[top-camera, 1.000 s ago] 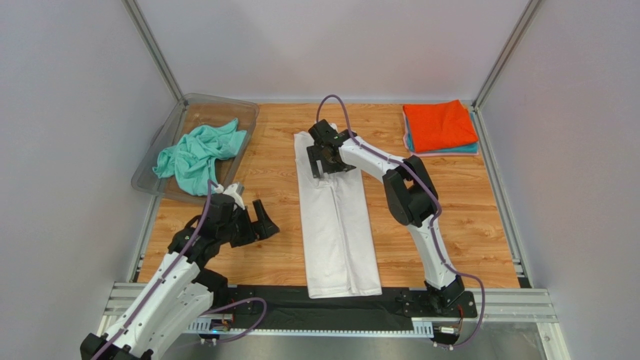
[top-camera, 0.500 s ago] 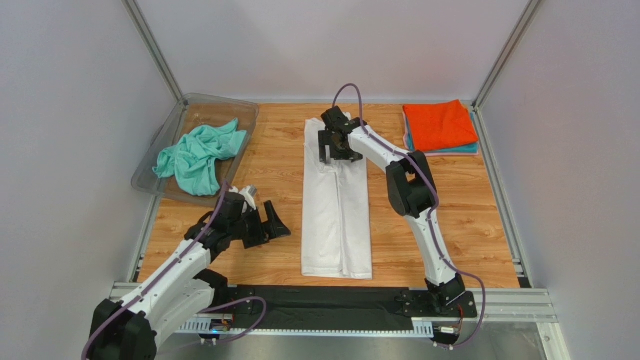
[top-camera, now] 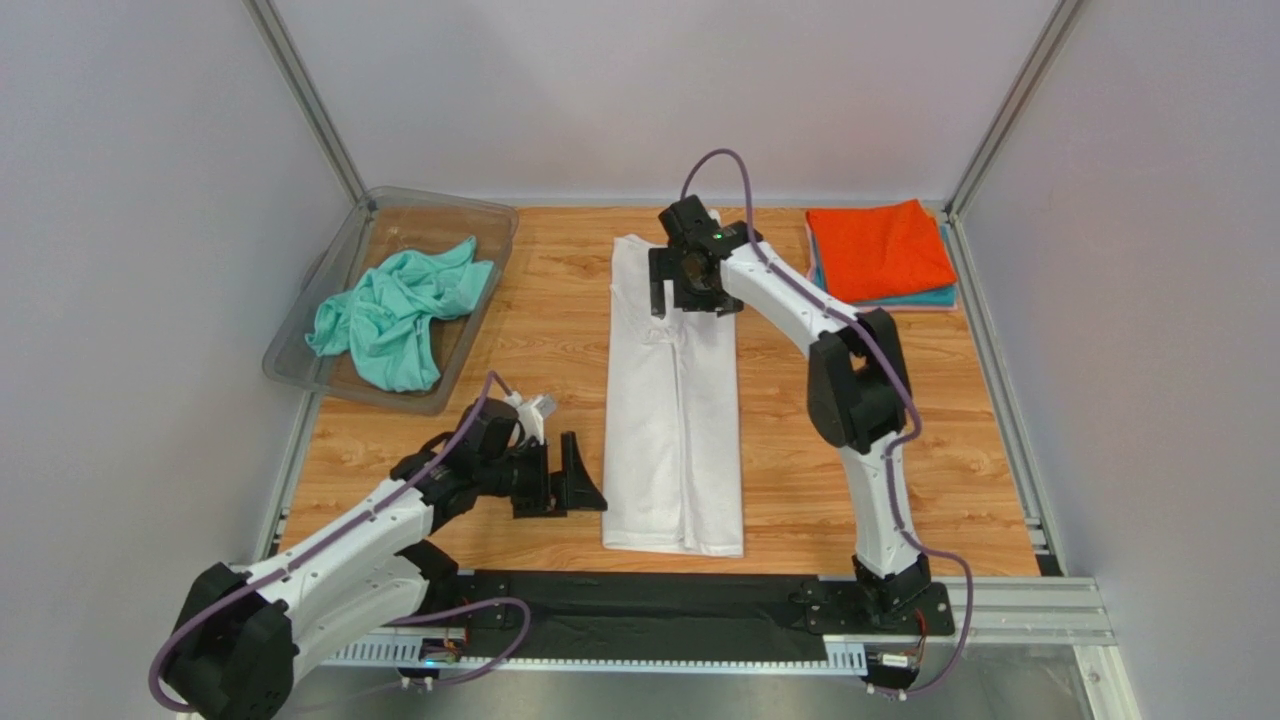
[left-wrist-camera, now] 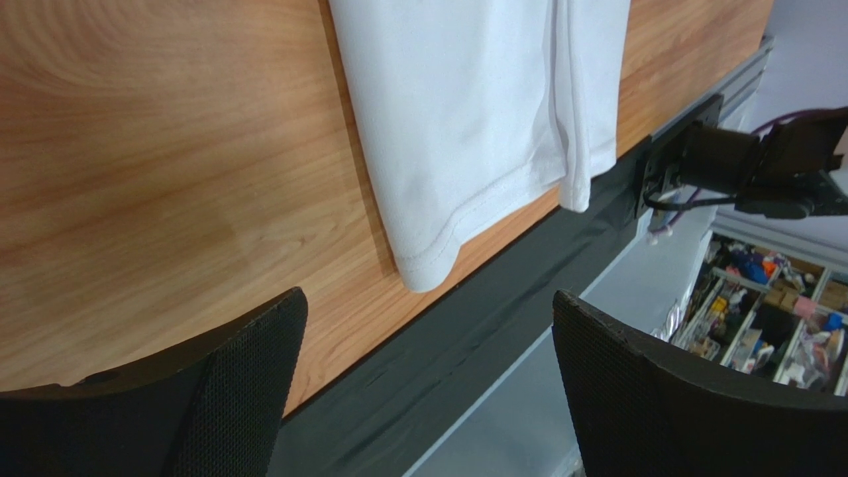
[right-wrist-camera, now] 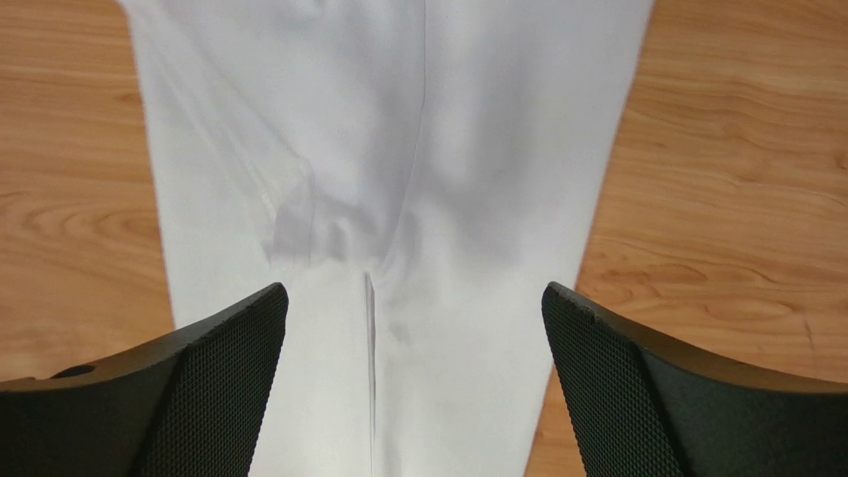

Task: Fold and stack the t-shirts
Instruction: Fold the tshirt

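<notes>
A white t-shirt point(top-camera: 675, 405) lies on the wooden table folded into a long narrow strip, its sides turned in. My right gripper point(top-camera: 694, 281) hovers open over its far end, and the right wrist view shows white cloth point(right-wrist-camera: 398, 199) below the spread fingers. My left gripper point(top-camera: 579, 483) is open just left of the strip's near corner point(left-wrist-camera: 428, 268), apart from it. A mint-green t-shirt point(top-camera: 394, 308) lies crumpled in the clear tray point(top-camera: 451, 222). An orange t-shirt point(top-camera: 879, 249) sits folded on a teal one point(top-camera: 902, 302) at the far right.
A black strip point(top-camera: 646, 608) and metal rail run along the table's near edge. Frame posts stand at the back corners, with grey walls on both sides.
My right gripper has moved toward the far end of the white strip. My left gripper has moved right, closer to the strip's near corner. The white shirt has slid a little away from the near edge.
</notes>
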